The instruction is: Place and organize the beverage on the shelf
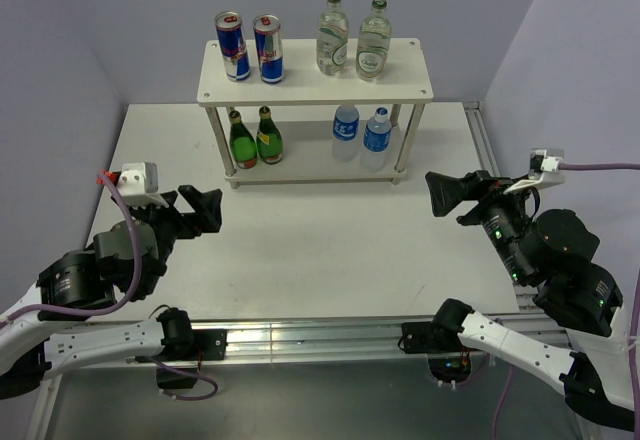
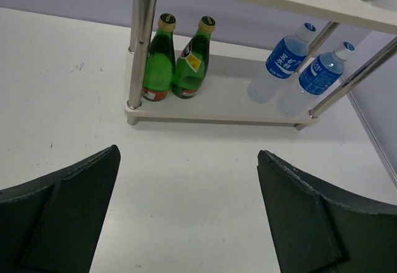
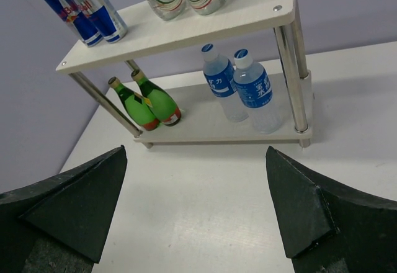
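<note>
Whitish boards of the shelf (image 1: 300, 88) carry every drink in view: cans (image 1: 249, 49) and clear green-capped bottles (image 1: 352, 38) on the top tier, green bottles (image 1: 255, 140) and water bottles (image 1: 361, 136) below, each pair upright, side by side. Left gripper (image 2: 188, 153) and right gripper (image 3: 195, 151) hang over the table (image 1: 320, 250), well apart from the shelf — jaws spread wide, holding nothing. Placement appears complete. Risk: a further reach toward the rack may clip a leg or topple the tall, narrow-based top-tier bottles

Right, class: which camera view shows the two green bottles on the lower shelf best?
Left wrist: the green bottles are close and visible from cap to base. Right wrist shows them whole but smaller and slanted; top external shows them tiny.
</note>
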### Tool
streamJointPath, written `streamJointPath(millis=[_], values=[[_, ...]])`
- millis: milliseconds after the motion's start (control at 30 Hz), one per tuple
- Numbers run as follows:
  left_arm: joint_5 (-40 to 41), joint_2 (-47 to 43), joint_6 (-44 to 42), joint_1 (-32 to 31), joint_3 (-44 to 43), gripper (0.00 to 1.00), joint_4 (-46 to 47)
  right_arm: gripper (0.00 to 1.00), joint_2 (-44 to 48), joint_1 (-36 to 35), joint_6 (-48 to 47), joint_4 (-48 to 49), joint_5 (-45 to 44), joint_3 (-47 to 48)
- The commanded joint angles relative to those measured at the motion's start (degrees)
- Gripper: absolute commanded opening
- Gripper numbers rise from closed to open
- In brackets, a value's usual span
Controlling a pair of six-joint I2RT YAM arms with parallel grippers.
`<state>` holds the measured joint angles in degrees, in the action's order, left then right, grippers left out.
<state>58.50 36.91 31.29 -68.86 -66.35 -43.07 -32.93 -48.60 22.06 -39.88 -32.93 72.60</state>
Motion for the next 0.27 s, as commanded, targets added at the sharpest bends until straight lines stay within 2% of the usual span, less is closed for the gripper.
streamJointPath(millis=[0, 233], values=[[1.35, 0.01, 1.14, -0.05, -0.1, 0.99, -0.53, 1.0, -0.03, 0.08, -0.18, -0.02, 0.58, -0.26], [1.97, 0.8, 1.58, -0.05, -0.01, 0.99, -1.14, 1.0, -1.35, 0.0, -1.58, 0.94, 0.4, -0.35]])
